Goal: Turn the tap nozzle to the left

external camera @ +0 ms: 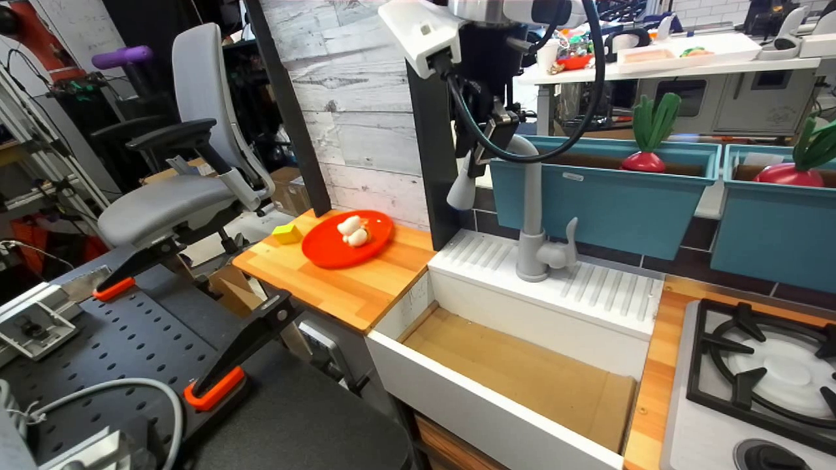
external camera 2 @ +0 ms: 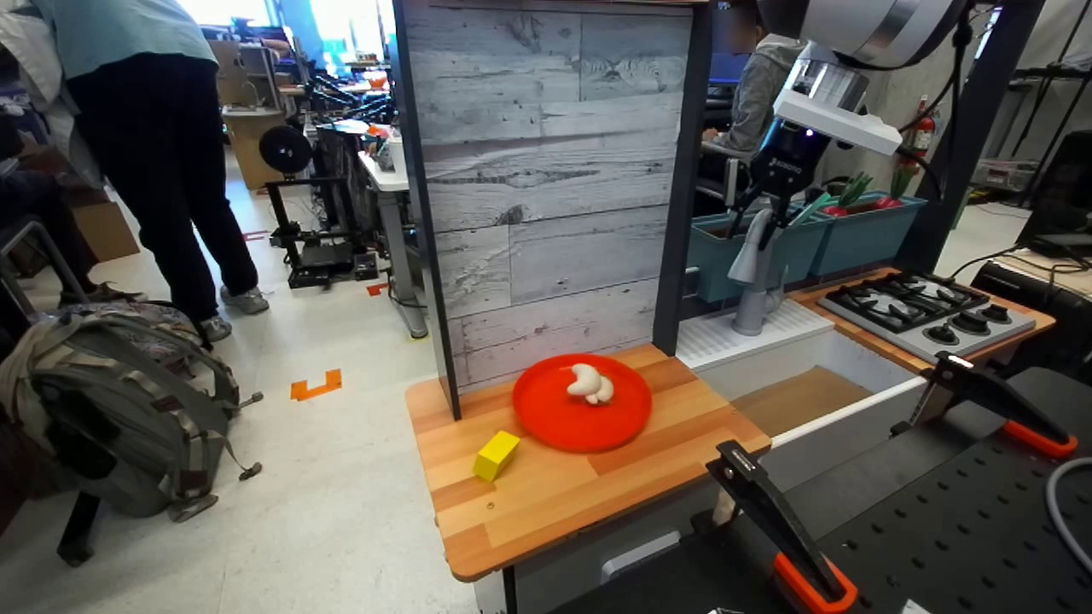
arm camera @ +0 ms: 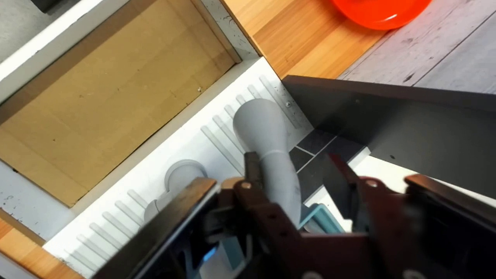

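Note:
The tap nozzle (external camera: 533,196) is a matte grey gooseneck standing on the white ribbed ledge behind the sink. Its flared end points down beside the black post, left of its column in an exterior view. The nozzle also shows in the other exterior view (external camera 2: 746,263) and in the wrist view (arm camera: 279,174). My gripper (arm camera: 293,157) is open around the spout near its flared end; it also shows in both exterior views (external camera: 475,164) (external camera 2: 751,232). The left finger in the wrist view lies against or very close to the spout; a gap separates the right finger. The arch top is partly hidden by the gripper.
The short lever handle (external camera: 560,251) sits beside the tap's base. Blue planters (external camera: 594,209) stand behind it. A black post (external camera: 436,163) rises close to the nozzle's end. The sink (external camera: 496,424), stove (external camera: 679,391) and red plate (external camera: 326,251) are around. A cable (external camera: 588,111) hangs beside the wrist.

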`<state>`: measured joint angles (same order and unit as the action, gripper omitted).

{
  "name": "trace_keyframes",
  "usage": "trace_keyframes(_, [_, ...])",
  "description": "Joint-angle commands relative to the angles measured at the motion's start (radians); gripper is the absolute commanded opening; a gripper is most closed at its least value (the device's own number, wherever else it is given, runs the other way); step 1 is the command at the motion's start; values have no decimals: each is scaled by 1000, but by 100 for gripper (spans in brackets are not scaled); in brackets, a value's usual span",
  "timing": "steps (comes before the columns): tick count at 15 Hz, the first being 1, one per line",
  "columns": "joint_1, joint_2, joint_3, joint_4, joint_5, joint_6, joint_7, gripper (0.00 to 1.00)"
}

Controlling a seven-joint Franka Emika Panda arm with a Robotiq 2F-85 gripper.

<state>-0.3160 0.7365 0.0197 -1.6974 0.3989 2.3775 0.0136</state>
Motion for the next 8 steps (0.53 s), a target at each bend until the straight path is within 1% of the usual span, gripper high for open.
trace_keyframes(1, [-1,12,35,63,53,-6,-19,79])
trace_keyframes(3, [-5,4,40,56,53,-7,-30,94])
trace_keyframes(4, [-9,-8,43,42,54,-3,-44,99])
trace_keyframes(8, [-38,-62,51,-20,76,-14,-115,100])
